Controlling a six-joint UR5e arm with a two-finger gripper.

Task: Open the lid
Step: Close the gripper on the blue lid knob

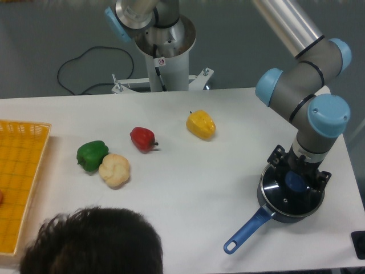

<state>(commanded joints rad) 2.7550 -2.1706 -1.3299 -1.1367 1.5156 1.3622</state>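
Note:
The lid [283,194], a clear glass disc with a silver rim, lies flat on the dark saucepan [272,210] at the table's right side. Its round blue knob [295,182] shows at the centre. My gripper [297,178] hangs straight down over the knob, its black fingers [277,158] spread to either side of it. The jaws look open around the knob without clamping it. The wrist hides the far part of the lid.
The saucepan's long blue handle [246,229] points to the front left. A yellow pepper [201,124], a red pepper [142,138], a green pepper [91,154] and a cream vegetable [114,169] lie mid-table. An orange basket [17,182] sits at the left edge. A person's head [91,242] intrudes at the front.

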